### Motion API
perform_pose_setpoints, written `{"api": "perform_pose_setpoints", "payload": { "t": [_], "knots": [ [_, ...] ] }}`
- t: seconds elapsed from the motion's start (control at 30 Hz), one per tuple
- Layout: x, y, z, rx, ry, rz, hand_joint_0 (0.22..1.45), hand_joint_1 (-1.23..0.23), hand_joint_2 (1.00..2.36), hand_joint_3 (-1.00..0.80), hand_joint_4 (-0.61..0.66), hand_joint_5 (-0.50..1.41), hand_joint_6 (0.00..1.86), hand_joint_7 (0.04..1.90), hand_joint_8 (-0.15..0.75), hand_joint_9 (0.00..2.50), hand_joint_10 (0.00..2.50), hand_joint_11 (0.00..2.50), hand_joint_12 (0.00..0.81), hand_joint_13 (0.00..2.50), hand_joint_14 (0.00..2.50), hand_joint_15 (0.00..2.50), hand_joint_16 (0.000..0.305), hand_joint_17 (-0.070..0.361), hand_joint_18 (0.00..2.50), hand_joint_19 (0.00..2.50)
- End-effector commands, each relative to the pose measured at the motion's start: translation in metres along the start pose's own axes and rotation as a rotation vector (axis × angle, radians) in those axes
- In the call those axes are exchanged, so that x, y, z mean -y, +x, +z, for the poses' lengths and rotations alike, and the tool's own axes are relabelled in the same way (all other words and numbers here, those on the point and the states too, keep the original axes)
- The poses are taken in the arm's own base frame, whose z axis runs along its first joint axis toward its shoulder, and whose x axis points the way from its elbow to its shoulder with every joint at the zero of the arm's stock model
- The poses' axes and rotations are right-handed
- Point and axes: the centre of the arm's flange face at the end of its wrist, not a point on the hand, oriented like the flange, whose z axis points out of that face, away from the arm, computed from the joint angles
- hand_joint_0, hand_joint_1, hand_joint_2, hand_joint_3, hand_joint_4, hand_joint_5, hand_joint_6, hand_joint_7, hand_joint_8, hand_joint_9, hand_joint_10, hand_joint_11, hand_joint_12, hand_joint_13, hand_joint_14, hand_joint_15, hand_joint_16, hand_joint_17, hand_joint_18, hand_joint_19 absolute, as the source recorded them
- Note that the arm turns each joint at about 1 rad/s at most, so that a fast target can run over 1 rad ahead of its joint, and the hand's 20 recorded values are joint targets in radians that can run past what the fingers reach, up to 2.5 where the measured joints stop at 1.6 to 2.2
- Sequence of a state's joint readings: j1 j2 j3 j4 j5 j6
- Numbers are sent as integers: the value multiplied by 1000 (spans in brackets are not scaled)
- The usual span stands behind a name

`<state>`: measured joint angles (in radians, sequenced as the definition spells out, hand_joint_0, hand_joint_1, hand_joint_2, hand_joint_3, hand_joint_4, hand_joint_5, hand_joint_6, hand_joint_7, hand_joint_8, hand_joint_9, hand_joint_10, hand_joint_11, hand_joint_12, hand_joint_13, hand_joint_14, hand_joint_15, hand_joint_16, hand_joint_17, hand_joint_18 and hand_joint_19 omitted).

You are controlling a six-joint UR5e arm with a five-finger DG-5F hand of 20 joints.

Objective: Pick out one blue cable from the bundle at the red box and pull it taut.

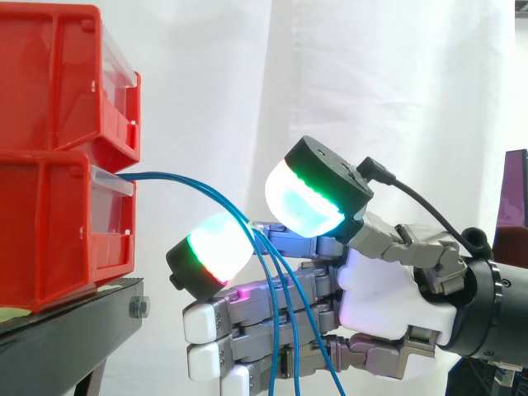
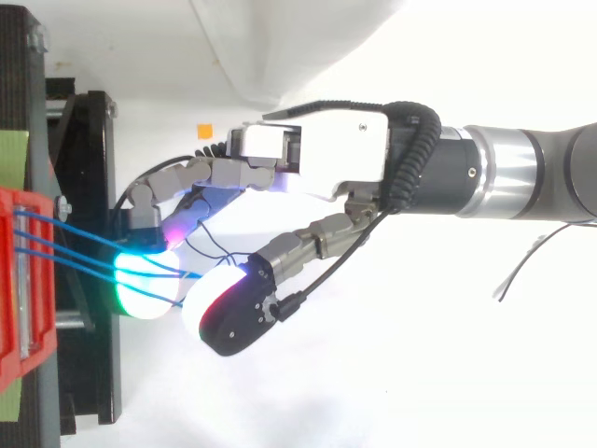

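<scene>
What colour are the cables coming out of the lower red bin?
The cables are blue; best in the side view, arching out of the lower red bin.

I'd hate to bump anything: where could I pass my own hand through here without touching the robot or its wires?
Free: the space above the hand and right of the upper red bin, before the white curtain. Crowded: the gap between the lower red bin and the hand, where the blue cables arc down.

You see shiny red plastic bins (image 1: 49,124), a dull black metal stand (image 1: 74,330), smooth blue cables (image 1: 206,186), a soft white cloth curtain (image 1: 371,82) and the hand (image 1: 379,297) in glossy white plastic.
</scene>
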<state>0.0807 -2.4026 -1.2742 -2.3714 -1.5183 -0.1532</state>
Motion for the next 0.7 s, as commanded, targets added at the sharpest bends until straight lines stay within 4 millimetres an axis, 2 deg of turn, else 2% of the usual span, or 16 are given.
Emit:
{"api": "perform_pose_setpoints", "payload": {
  "t": [0.0,0.17,0.23,0.4,0.6,0.67],
  "knots": [
    [-1,0,1,0,-3,0,567,-579,1006,-432,153,-84,575,1219,288,736,19,430,378,725,19,485,52,117,541,612],
    [1,0,0,1,0,0,566,-565,1005,-436,157,-92,644,1117,293,773,18,453,384,751,21,491,53,118,559,626],
    [0,-1,0,1,-1,0,571,-505,1004,-442,154,-90,693,1047,295,798,18,454,382,766,21,502,53,118,572,628],
    [0,-1,0,2,-1,0,585,-436,1005,-432,149,-86,727,1009,301,854,21,459,385,818,20,518,53,118,603,628],
    [-1,-3,1,1,-4,-1,605,-481,1012,-362,157,-88,755,999,304,883,20,476,389,831,21,526,52,118,609,628],
    [-2,-4,1,-2,-6,-1,597,-511,1013,-323,159,-98,798,945,308,885,20,482,389,835,20,525,52,118,611,627]
  ]
}}
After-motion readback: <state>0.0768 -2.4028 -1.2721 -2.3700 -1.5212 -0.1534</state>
